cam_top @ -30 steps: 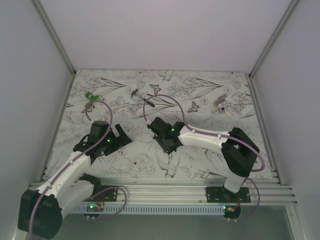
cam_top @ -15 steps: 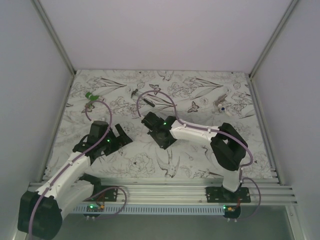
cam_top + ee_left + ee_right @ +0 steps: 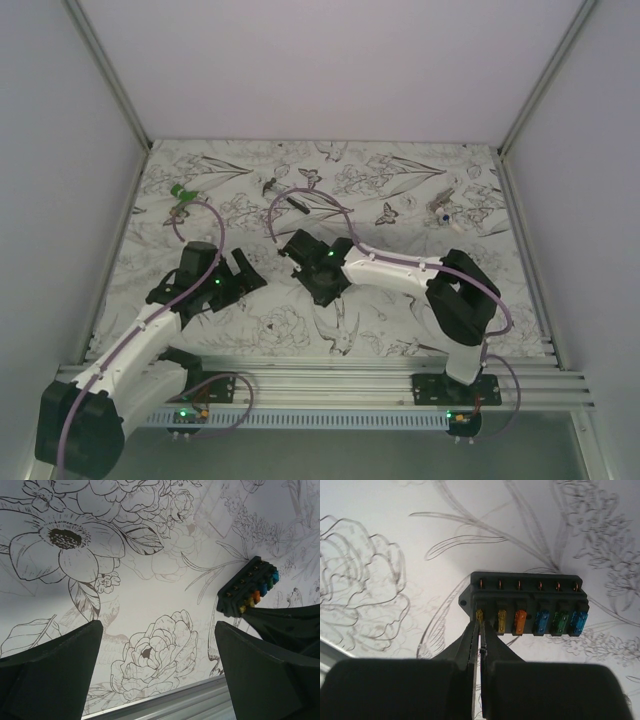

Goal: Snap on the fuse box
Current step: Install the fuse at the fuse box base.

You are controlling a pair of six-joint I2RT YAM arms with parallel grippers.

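Your fuse box [image 3: 527, 605] is a small dark rectangular block lying flat on the flower-printed table cover [image 3: 380, 540], a little left of the table's middle. In the right wrist view its top faces you. Six copper-coloured terminals run along the far edge. Below them six blade fuses sit in a row, from left to right: yellow, yellow, orange, blue, green, blue. A small mounting ear with a hole sticks out at its left end. In the left wrist view the same box [image 3: 247, 587] looks slanted, its coloured fuses on the side towards the right arm.

Your right gripper [image 3: 480, 622] has its fingers [image 3: 470, 640] pressed together into a narrow wedge. The tip reaches the near edge of the box at the first yellow fuse. You cannot tell from these views whether it actually touches. From above, that gripper [image 3: 300, 252] covers the box, so you cannot make it out there.

Your left gripper [image 3: 157, 627] has its fingers [image 3: 55, 670] spread wide with nothing between them but printed flowers. It hangs near the box, to its left, and apart from it. In the top view it [image 3: 240, 272] sits just left of the right gripper.

Well away at the far side of the cover lie a small green piece [image 3: 182, 192], a thin dark hammer-like tool [image 3: 270, 186], a short dark bit [image 3: 298, 207] and a small metallic item with a blue spot [image 3: 440, 210]. An aluminium rail [image 3: 330, 380] runs along the near edge.
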